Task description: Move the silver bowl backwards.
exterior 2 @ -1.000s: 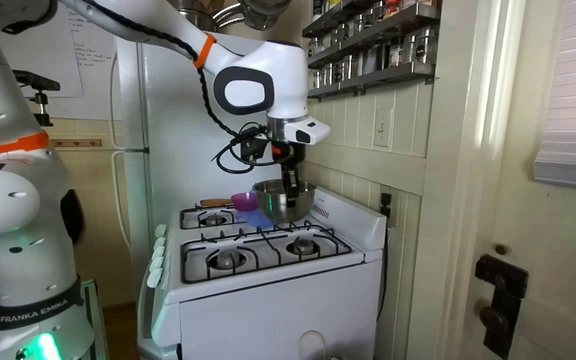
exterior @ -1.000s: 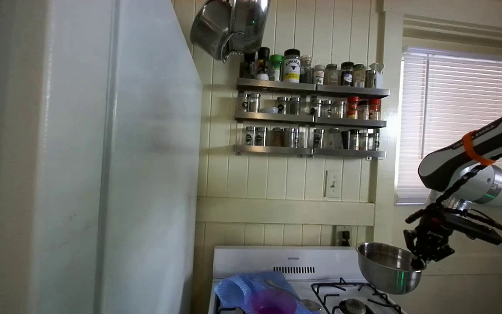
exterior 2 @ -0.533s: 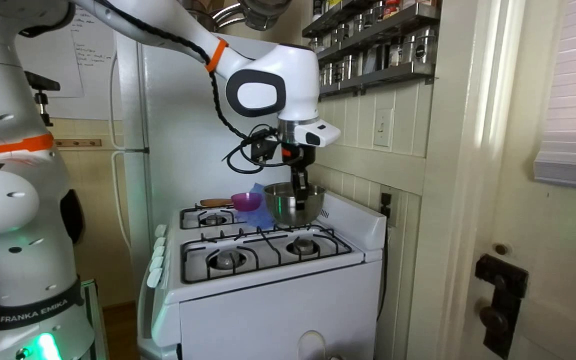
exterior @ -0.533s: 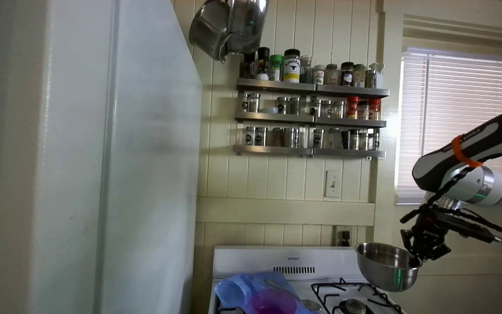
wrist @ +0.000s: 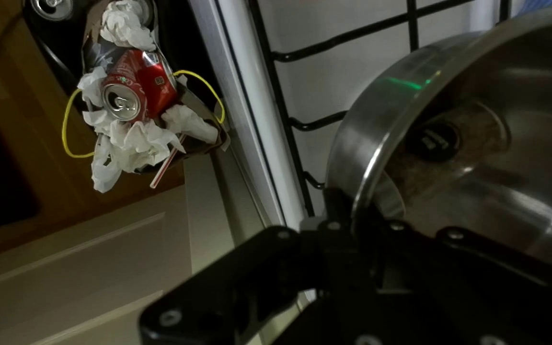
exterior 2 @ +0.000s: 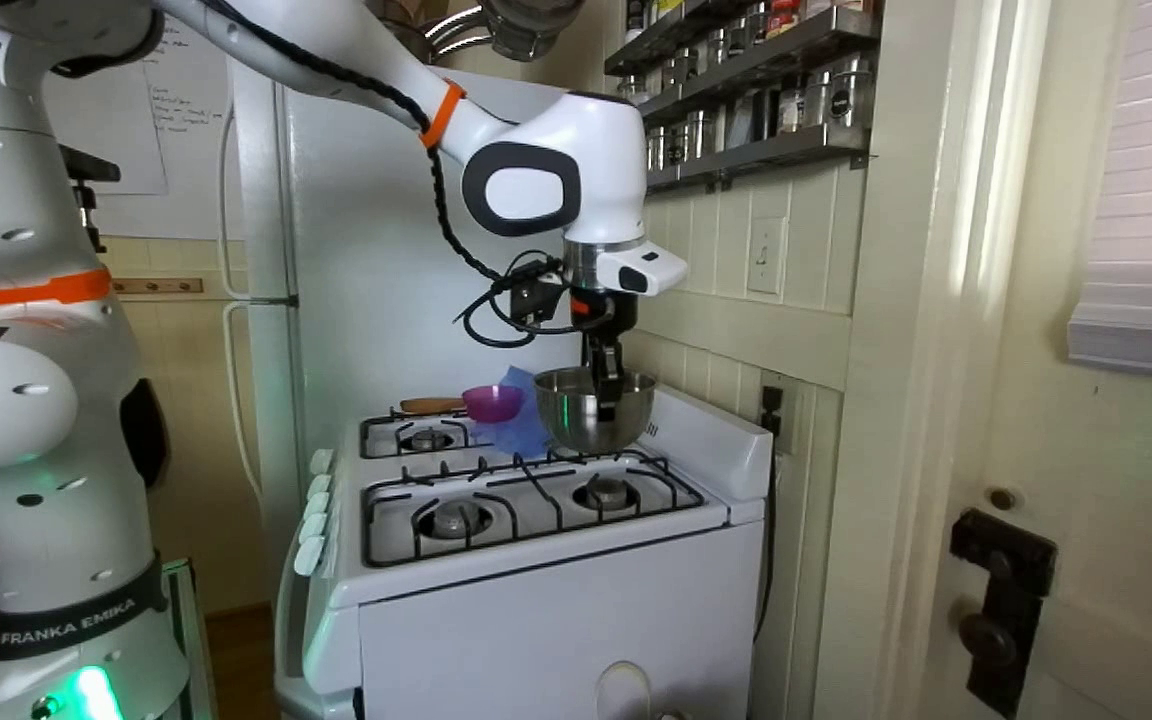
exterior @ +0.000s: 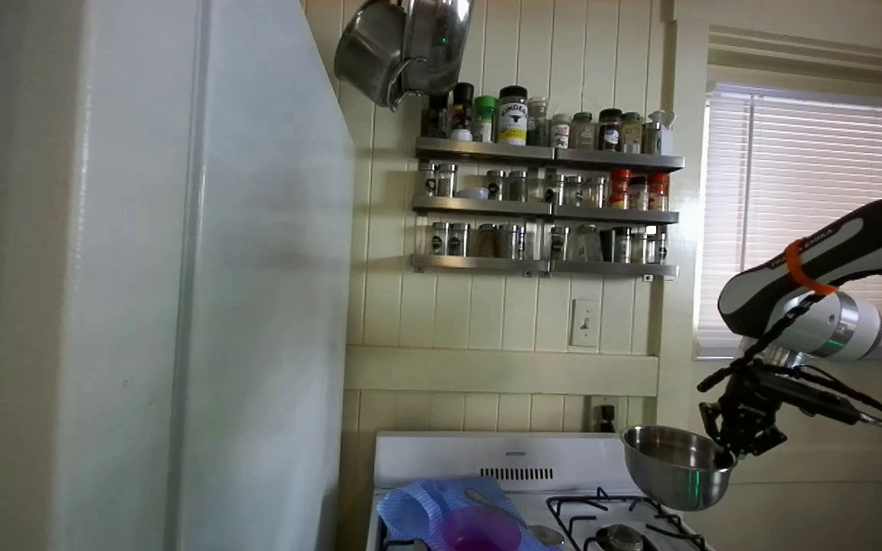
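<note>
The silver bowl (exterior: 667, 476) hangs slightly tilted from my gripper (exterior: 727, 454) at the right of the stove in an exterior view. It also shows in another exterior view as a silver bowl (exterior 2: 564, 418) over the back of the stove, near the backguard, with my gripper (exterior 2: 608, 402) at its near rim. The gap under it cannot be told exactly. In the wrist view my gripper (wrist: 355, 213) is shut on the rim of the bowl (wrist: 360, 139), one finger outside and one inside. A spice jar (wrist: 453, 136) with a black label lies in the bowl.
The stove (exterior 2: 556, 620) has black grates (exterior 2: 536, 490) and a raised backguard (exterior 2: 711, 435). A purple bowl (exterior 2: 493, 403) and blue cloth (exterior: 414, 509) lie on its far side. Jar shelves (exterior: 487, 264) and hanging pots (exterior: 372, 53) are above. A fridge (exterior: 272, 306) stands beside it.
My arm and the held bowl have moved toward the stove's backguard: slightly left in an exterior view, rightward in the view along the stove's side. The grip on the rim is unchanged.
</note>
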Controlling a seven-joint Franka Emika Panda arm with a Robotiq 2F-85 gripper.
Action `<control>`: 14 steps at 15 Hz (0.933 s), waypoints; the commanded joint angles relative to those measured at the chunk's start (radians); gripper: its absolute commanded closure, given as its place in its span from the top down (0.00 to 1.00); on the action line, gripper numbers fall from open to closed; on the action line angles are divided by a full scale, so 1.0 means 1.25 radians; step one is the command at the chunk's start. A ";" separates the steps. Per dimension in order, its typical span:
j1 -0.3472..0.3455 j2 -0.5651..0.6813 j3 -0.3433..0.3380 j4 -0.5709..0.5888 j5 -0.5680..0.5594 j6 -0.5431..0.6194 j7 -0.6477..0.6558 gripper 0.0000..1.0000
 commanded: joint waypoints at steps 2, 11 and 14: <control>-0.008 0.014 0.008 0.012 0.035 -0.015 -0.014 0.02; -0.003 0.062 0.041 0.026 0.014 0.064 0.029 0.02; 0.000 0.078 0.052 0.030 0.024 0.092 0.033 0.02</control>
